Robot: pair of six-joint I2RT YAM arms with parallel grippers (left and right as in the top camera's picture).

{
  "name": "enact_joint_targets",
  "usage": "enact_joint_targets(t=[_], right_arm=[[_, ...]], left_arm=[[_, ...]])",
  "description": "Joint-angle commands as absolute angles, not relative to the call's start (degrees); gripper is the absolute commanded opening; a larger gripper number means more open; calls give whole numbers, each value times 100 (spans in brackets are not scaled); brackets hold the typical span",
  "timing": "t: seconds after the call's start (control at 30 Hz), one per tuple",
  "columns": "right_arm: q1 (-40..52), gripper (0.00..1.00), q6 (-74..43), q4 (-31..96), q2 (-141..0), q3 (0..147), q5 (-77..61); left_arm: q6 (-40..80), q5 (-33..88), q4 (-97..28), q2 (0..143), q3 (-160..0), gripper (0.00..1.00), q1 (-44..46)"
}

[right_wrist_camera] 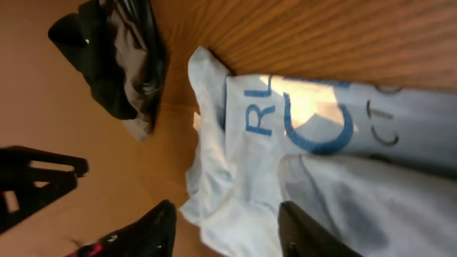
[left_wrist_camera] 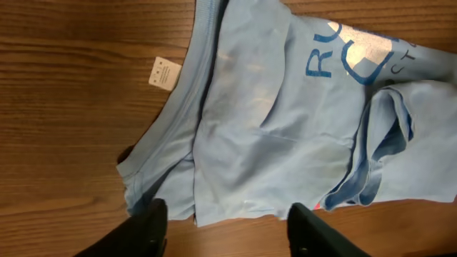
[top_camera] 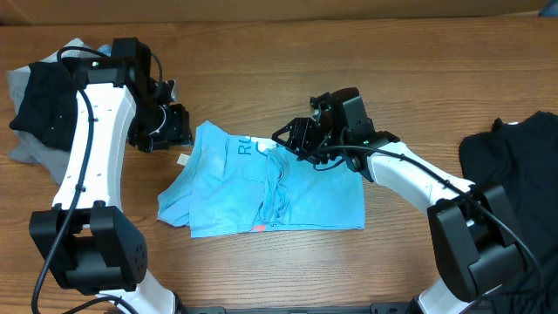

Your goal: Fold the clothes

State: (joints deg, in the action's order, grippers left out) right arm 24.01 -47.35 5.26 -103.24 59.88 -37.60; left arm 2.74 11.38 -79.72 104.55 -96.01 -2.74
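Observation:
The light blue T-shirt (top_camera: 261, 183) lies partly folded on the wooden table, blue lettering showing near its top edge. It also shows in the left wrist view (left_wrist_camera: 285, 121) and the right wrist view (right_wrist_camera: 343, 164). My left gripper (top_camera: 174, 131) is open and empty just off the shirt's upper left corner (left_wrist_camera: 225, 228). My right gripper (top_camera: 292, 139) is open and empty above the shirt's top edge (right_wrist_camera: 228, 228). A black and grey garment pile (top_camera: 39, 109) lies at the far left. A black garment (top_camera: 514, 166) lies at the right.
A white tag (left_wrist_camera: 165, 73) sticks out at the shirt's collar. The black and grey pile also shows in the right wrist view (right_wrist_camera: 114, 57). The table's far edge runs along the top of the overhead view.

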Motion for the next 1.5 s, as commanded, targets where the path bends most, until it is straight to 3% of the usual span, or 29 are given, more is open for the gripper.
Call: enact_joint_targets(t=[0.0,0.1,0.23,0.37,0.7,0.77,0.9,1.1,1.33,1.47], right_arm=[[2161,45,-4676,528,-10252,6012,-4248],[1946,44,-4486,1081,-10138,6012,-4359],[1918,19,-4456,2440,-10171,6012,-4176],[2215,12,-4458,3409,-10254,6001,-3618],[3398,13,-5127,2921,-10586,5999,-2504],[3452,20,-5127,2919,-10739,5999,-2569],[3450,21,-4810,2753,-10923,5999,-3295],[3450,6,-4493,2733,-10840,6082,-3529],[3470,6,-4226,3297,-10477,6355,-3170],[3629,11,-3704,2976,-10309,6390,-3826]], left_arm=[[163,1168,-7972,10333,-9727,61,-301],[163,1157,-7999,10333,-9727,59,-305],[123,1142,-8038,10333,-9727,60,-309],[123,1142,-7994,10333,-9727,63,-309],[126,1146,-7996,10333,-9727,61,-309],[123,1144,-8034,10333,-9727,60,-309],[89,1146,-8053,10333,-9727,59,-309],[14,1162,-8055,10333,-9727,59,-309],[14,1162,-8060,10333,-9727,59,-309],[-10,1162,-8055,10333,-9727,59,-309]])
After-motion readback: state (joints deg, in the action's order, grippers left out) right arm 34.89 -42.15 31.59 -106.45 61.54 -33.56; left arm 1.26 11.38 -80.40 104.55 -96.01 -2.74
